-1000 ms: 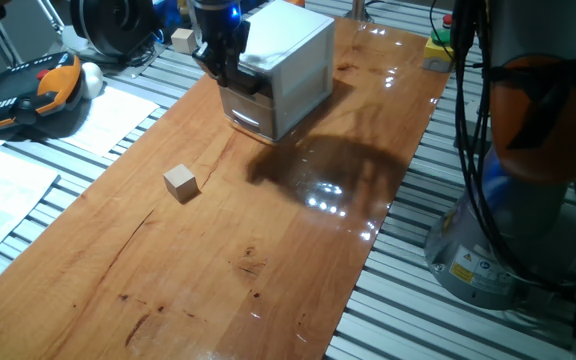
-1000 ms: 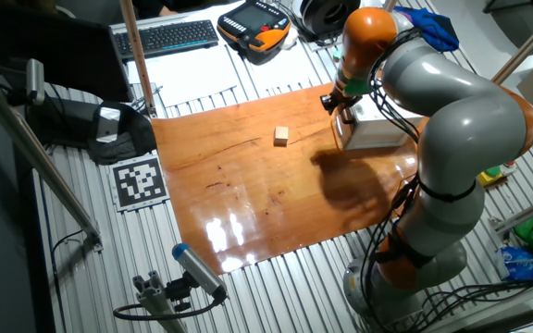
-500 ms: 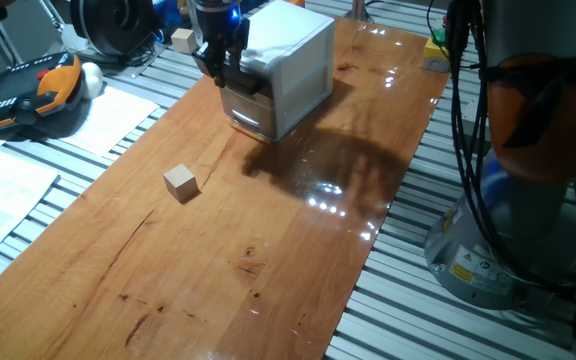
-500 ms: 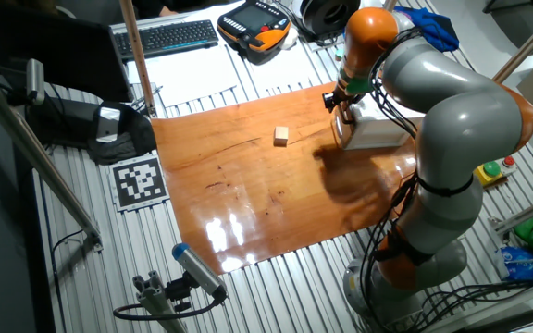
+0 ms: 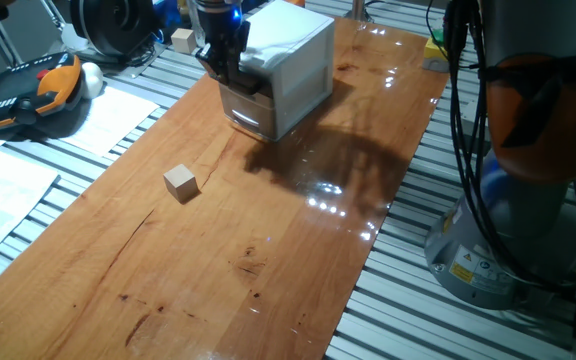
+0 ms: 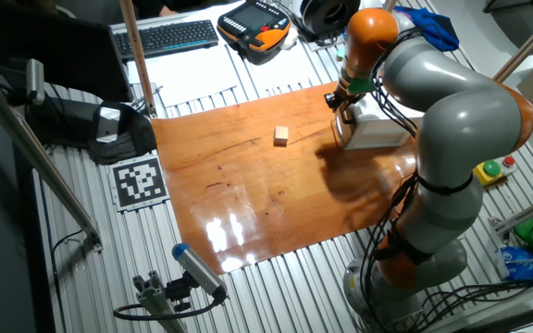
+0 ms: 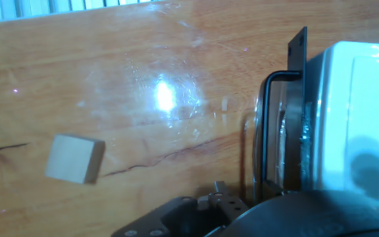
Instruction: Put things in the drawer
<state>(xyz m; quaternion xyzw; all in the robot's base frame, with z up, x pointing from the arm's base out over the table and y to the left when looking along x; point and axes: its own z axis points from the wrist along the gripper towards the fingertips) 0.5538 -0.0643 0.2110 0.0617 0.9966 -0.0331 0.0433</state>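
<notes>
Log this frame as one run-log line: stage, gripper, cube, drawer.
stage: at drawer handle | gripper: at upper drawer front, grip unclear | cube: on table, apart from cabinet | drawer: no cube visible inside

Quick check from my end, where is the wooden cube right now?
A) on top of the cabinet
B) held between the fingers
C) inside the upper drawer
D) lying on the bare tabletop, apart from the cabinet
D: the wooden cube sits alone on the tabletop, well clear of the white cabinet, where the gripper is at the drawer front.

glossy wooden table, matt wooden cube, smooth white cabinet.
</notes>
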